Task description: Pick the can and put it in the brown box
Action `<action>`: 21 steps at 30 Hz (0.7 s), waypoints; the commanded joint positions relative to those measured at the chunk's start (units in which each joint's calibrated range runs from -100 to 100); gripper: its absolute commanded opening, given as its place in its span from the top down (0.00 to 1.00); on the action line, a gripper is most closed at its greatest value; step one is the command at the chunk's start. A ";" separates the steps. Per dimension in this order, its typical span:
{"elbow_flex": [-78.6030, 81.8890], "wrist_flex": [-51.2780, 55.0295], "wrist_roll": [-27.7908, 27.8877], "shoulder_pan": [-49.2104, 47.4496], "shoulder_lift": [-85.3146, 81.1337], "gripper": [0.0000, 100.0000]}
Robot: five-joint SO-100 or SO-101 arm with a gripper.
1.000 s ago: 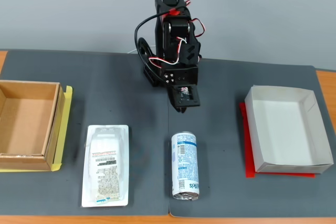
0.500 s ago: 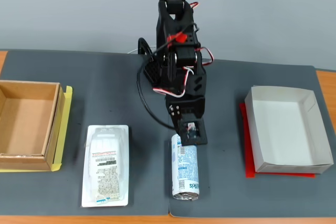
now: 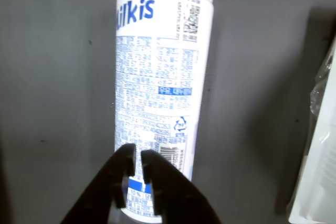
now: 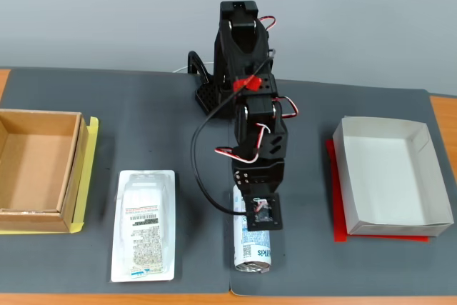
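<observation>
The can [image 4: 253,249] lies on its side on the dark mat near the front edge, a silver end facing the front. The arm's wrist [image 4: 260,212] hangs over the can's far half and hides it. In the wrist view the can [image 3: 157,87] runs up the middle, white with blue print. My gripper [image 3: 137,155] is over its far end with the black fingers [image 3: 122,174] almost touching and nothing between them. The brown box [image 4: 73,169] sits at the far left on a yellow sheet, with nothing inside.
A flat white blister pack [image 4: 143,225] with a barcode label lies left of the can; its edge [image 3: 321,145] shows at the right of the wrist view. A white shallow box [image 4: 350,183] on a red sheet stands at the right. The arm's base [image 4: 214,91] is at the back.
The arm has stretched forward and down from near its base, so the wrist has gone from behind the can to over it. The can, boxes and pack have not moved.
</observation>
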 commanded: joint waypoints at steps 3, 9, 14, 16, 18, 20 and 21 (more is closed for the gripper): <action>-5.55 -0.53 -0.15 -2.41 3.33 0.91; -5.55 -0.27 -0.20 -3.55 4.44 0.67; -5.37 -0.18 -0.20 -3.31 4.52 0.58; -5.10 -0.70 -0.20 -3.14 4.60 0.58; -5.01 -0.79 -0.20 -3.23 4.69 0.58; -5.01 -0.79 -0.41 -3.31 4.86 0.58; -5.10 -0.79 -0.51 -3.39 5.28 0.58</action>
